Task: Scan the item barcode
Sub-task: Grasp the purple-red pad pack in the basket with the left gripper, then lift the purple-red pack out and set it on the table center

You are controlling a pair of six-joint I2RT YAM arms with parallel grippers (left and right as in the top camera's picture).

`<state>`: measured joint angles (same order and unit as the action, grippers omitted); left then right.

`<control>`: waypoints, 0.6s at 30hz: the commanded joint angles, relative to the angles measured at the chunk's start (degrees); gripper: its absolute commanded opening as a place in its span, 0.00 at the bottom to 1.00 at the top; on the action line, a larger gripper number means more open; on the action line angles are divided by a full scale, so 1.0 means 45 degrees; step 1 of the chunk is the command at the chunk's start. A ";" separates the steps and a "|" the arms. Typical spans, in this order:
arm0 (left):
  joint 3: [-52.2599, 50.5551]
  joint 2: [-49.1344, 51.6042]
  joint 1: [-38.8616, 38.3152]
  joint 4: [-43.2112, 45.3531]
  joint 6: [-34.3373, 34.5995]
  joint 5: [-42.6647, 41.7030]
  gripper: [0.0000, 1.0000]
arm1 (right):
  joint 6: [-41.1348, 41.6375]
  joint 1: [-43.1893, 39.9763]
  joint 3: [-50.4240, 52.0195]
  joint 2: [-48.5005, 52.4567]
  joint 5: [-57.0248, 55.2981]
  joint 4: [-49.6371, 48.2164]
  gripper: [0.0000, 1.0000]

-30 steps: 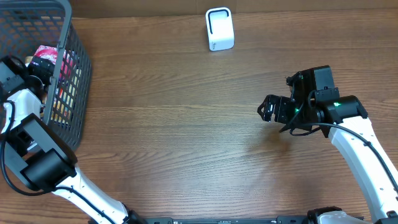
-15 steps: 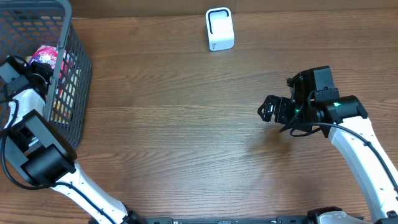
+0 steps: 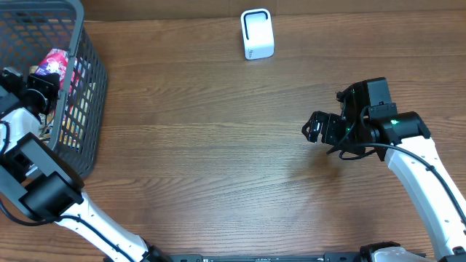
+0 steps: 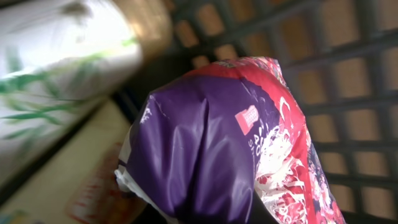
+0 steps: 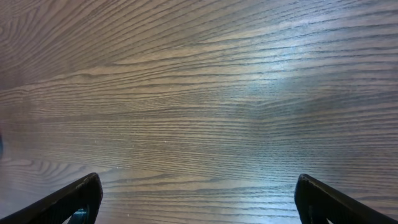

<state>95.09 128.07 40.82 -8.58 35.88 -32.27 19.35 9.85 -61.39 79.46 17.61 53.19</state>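
A dark plastic basket (image 3: 93, 80) stands around the left gripper (image 3: 45, 78), with its mesh wall just ahead of the tool. Inside, a white pack printed with green leaves (image 4: 56, 68) lies up and to the tool's left, and a tan box (image 4: 59, 180) lies below that pack. Wood-grain table (image 5: 199, 93) spreads beneath the right gripper (image 5: 196, 193).

Right arm (image 3: 421, 177) in glossy white curved shells, black joint housings, black boxy wrist block, small green light (image 3: 394, 122), thin black cable (image 3: 362, 151), right gripper (image 5: 200, 202) with black tapered fingers (image 5: 76, 198), left arm (image 3: 93, 217) same white-and-black build, wrist end seemingly all black.
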 commanded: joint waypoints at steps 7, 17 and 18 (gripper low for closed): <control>0.0777 -0.3895 -0.0053 -0.1656 0.0457 -0.1875 0.04 | -0.0024 0.0049 -0.0209 -0.0126 0.0005 -0.0141 1.00; 0.0777 -0.8568 -0.0257 -0.3031 0.0121 -0.1841 0.04 | -0.0306 0.0049 -0.0209 -0.0126 0.0019 -0.0223 1.00; 0.0777 -0.8845 -0.0379 -0.3327 -0.0073 -0.1851 0.04 | -0.0301 0.0049 -0.0209 -0.0126 0.0024 -0.0228 1.00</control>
<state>97.41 92.16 40.49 -21.47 37.39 -39.07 18.81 9.85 -61.39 79.46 17.61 52.49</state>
